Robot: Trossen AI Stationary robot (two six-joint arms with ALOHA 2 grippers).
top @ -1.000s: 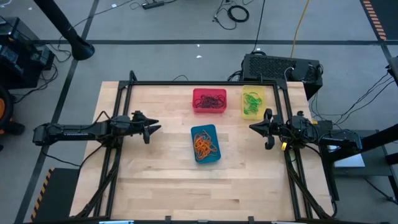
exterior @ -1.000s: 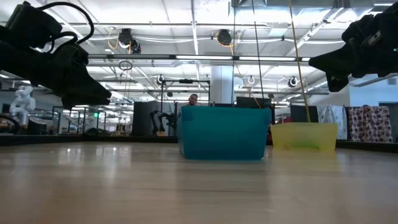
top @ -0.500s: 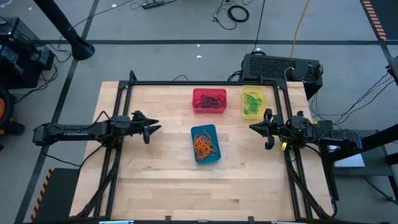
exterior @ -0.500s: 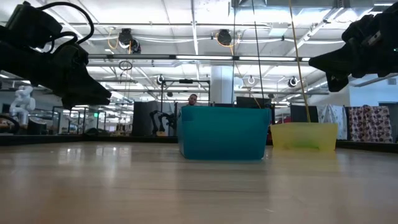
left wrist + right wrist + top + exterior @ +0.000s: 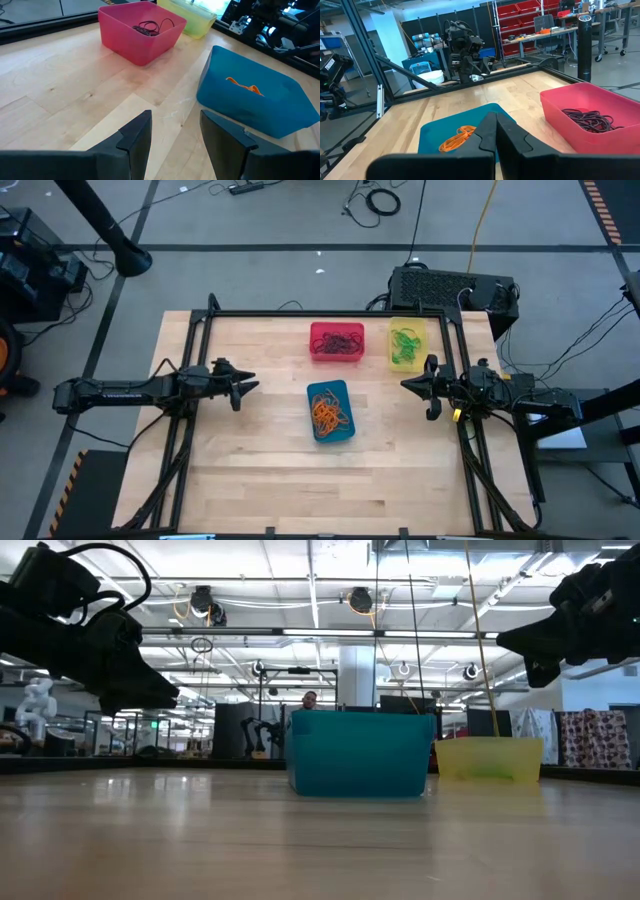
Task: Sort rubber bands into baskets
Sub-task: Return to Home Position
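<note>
Since the low view sits down at the tabletop (image 5: 250, 470), it cuts off both dark arms at its sides. In it, the blue basket (image 5: 330, 386) hides the red basket (image 5: 314, 345) fully. Only part of the yellow basket (image 5: 392, 345) peeks out next to the blue one.

From above, the left gripper (image 5: 175, 115) hangs over the left part of the tabletop, and its two fingers are apart with nothing between them. The right gripper (image 5: 495, 120) hangs near the right edge, with its fingers pressed together and holding nothing.

The red basket sits near the middle of the far edge. The yellow one is just beside it, toward the right edge. The blue one is in the middle of the tabletop, a bit turned.

Orange rubber bands (image 5: 329, 412) lie in the blue basket, dark rubber bands (image 5: 338, 341) in the red one and green rubber bands (image 5: 405, 345) in the yellow one. The basket walls hide the orange and dark bands in the low view.

Far back in the room, a person's head (image 5: 311, 698) shows just over the blue basket's rim.
</note>
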